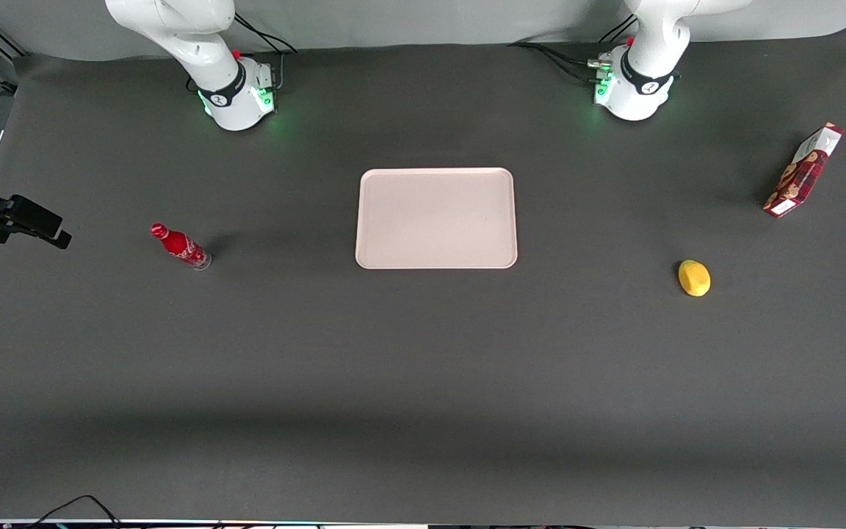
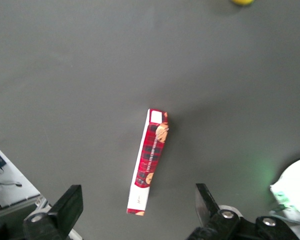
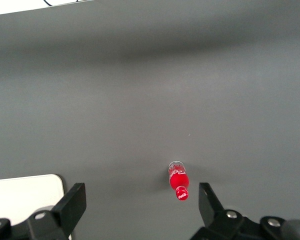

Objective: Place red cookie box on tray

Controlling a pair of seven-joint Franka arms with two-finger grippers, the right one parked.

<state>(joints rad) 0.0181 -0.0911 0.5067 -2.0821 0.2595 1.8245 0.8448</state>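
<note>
The slim, long dark-red cardboard cookie box [image 1: 803, 171] rests on a narrow edge on the dark grey matte tabletop [image 1: 423, 382], toward the working arm's end, near the tabletop's edge. Its faces carry a red tartan print with brown cookie pictures; its end flaps are white. In the left wrist view the cookie box [image 2: 149, 161] shows its narrow upper edge, lying lengthwise between the two black fingers [image 2: 67, 206] and well below them, untouched. The left gripper [image 2: 137, 210] hangs above the box with its fingers spread wide apart and nothing between them. Bare tabletop surrounds the box on every side seen from the wrist.

The large flat pale pinkish-white rectangular tray [image 1: 436, 218] lies at the middle of the tabletop, smooth, with rounded corners and a low raised rim. It holds nothing. It is well apart from the fingers and the box, with open dark surface between.

A small yellow rounded lemon-shaped object [image 1: 694, 278] sits nearer the front camera than the box, between box and tray sideways, apart from both. Its edge also shows in the wrist view [image 2: 241, 2].

A small red soda bottle [image 1: 180, 247] stands toward the parked arm's end, well apart from the tray.

The tabletop covering is uniform, unmarked and flat.
</note>
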